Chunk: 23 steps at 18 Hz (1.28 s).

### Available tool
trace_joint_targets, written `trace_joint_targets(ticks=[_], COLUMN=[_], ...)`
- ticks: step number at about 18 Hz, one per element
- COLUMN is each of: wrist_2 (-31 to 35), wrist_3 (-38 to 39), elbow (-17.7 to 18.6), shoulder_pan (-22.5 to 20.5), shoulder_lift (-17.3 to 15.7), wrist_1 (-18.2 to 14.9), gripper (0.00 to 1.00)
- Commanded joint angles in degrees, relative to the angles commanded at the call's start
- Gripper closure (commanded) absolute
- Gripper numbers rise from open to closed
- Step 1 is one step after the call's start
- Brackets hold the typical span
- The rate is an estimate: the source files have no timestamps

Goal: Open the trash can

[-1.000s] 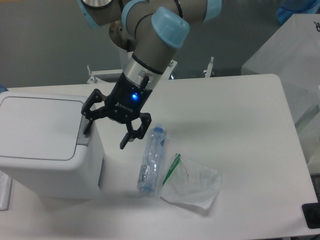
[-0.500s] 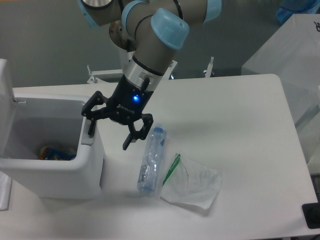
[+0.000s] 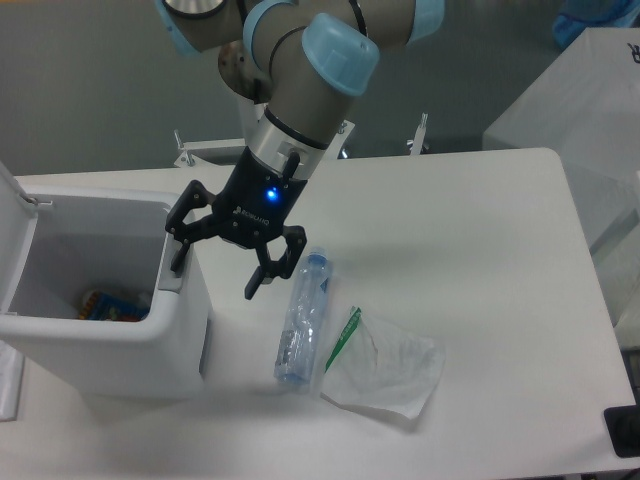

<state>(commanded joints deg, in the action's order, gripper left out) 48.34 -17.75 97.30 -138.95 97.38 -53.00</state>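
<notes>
White trash can (image 3: 110, 335), lid up, colourful litter inside

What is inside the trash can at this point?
With the lid up, the trash can shows colourful, orange-and-blue litter on its floor. The near wall hides the rest of the bottom.

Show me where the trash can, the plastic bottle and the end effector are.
trash can (image 3: 120, 345), fixed camera, front wall below the open rim.
plastic bottle (image 3: 303, 320), fixed camera, middle of its clear body.
end effector (image 3: 215, 268), fixed camera, midway between its two open fingertips.
</notes>
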Motion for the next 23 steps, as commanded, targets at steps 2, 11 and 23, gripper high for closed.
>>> trace_joint_targets(ticks=[2, 11, 23], wrist_2=[-0.1, 0.7, 22.2], wrist_3=[0.0, -6.3, -27.0], elbow=[-0.8, -9.6, -12.9], shoulder_pan=[-0.5, -7.5, -11.2], shoulder_lift=[0.2, 8.2, 17.2], wrist_1=[0.0, 2.0, 2.6], gripper=[0.00, 0.00, 0.00])
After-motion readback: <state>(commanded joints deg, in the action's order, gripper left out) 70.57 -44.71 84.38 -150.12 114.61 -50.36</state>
